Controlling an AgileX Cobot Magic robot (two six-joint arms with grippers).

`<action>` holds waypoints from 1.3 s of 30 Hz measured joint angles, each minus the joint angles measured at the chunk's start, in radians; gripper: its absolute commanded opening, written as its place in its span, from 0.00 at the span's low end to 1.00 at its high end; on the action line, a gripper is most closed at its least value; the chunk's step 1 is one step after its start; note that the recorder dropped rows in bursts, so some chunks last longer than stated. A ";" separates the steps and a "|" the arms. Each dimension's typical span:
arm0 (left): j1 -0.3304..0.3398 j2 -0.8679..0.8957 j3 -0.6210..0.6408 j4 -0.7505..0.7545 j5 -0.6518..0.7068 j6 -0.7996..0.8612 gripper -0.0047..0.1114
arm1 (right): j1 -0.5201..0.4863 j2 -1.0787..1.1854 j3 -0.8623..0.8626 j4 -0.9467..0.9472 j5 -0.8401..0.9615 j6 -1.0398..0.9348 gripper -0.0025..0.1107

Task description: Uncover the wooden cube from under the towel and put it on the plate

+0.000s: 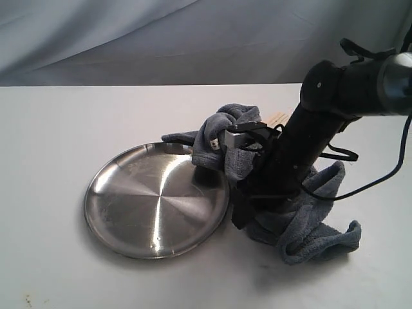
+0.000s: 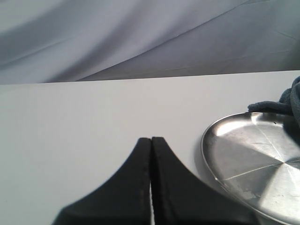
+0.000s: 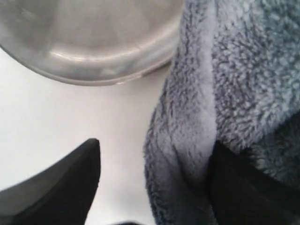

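Observation:
The steel plate (image 1: 154,206) lies left of centre, also seen in the left wrist view (image 2: 262,159). The grey-blue towel (image 1: 309,225) is bunched up beside the plate's right rim, its white tag (image 1: 214,145) facing the plate. A sliver of pale tan wood (image 1: 279,118), possibly the wooden cube, peeks out behind the arm; the rest is hidden. My right gripper (image 1: 243,207) is pushed down into the towel, open (image 3: 155,145), with a towel fold (image 3: 187,117) between its fingers and the plate rim (image 3: 93,70) just ahead. My left gripper (image 2: 151,139) is shut and empty over bare table.
The white table (image 1: 51,161) extends left of and in front of the plate. A grey cloth backdrop (image 1: 161,38) hangs behind the table's far edge. The right arm's cables (image 1: 360,183) loop over the towel.

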 measured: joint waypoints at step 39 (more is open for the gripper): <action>0.000 0.000 0.000 0.000 0.000 0.000 0.04 | 0.000 0.036 -0.372 -0.337 0.013 0.336 0.48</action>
